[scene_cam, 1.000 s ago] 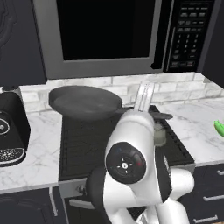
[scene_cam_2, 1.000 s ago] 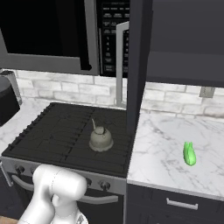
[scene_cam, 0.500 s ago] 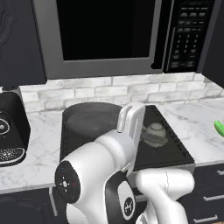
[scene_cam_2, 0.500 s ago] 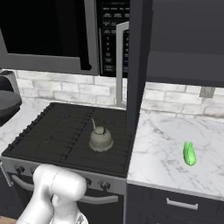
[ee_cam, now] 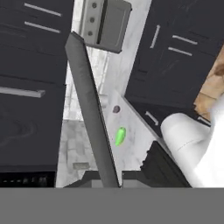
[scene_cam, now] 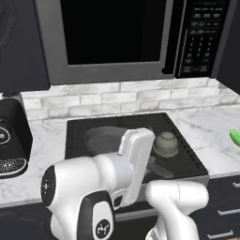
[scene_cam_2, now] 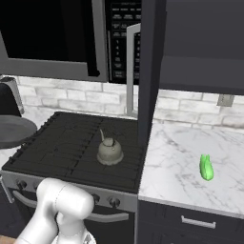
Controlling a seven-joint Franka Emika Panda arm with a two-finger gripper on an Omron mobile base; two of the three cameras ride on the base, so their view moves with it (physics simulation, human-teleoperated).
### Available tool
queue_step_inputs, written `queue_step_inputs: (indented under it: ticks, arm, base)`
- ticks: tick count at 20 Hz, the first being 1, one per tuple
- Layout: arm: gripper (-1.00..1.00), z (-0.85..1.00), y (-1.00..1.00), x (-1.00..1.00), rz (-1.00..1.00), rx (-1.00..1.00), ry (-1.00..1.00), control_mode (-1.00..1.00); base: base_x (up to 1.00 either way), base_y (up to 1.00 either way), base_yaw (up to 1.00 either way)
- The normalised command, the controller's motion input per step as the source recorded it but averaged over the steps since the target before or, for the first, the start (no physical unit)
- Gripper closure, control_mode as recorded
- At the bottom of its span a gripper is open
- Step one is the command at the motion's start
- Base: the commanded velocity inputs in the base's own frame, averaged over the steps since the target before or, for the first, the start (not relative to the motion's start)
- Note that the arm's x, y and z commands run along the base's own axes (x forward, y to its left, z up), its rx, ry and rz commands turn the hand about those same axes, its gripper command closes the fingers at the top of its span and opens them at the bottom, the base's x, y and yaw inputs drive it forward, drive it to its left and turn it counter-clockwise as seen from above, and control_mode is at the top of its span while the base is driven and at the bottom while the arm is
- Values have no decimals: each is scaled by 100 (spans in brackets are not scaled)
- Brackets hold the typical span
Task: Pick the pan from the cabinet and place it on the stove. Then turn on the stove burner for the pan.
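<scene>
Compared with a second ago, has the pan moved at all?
Yes. In the left base view the pan has come forward off the back counter edge, away from the microwave, and now sits over the stove grates beside the kettle.

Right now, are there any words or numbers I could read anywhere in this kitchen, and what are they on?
No text can be read.
Black-and-silver microwave's keypad: rows of pale marks, too small and blurred to read.
Black coffee machine on the left counter: a round dial, no legible label.
Dark knobs on the black stove's silver front panel: no readable markings.
</scene>
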Motion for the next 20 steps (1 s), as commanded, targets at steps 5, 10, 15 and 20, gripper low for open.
queue_step_inputs:
  ticks: [5,10,15,20]
  arm:
    - [100,-70,20,13,-29,6,-21,-100]
    - [100,-59,23,26,-23,-2,-12,-100]
    - [100,-47,29,35,-12,-3,-18,-100]
    - [100,-56,33,34,-4,-7,-30,-100]
  base:
    - [0,0,0]
    - [0,0,0]
    - [0,0,0]
    - [0,0,0]
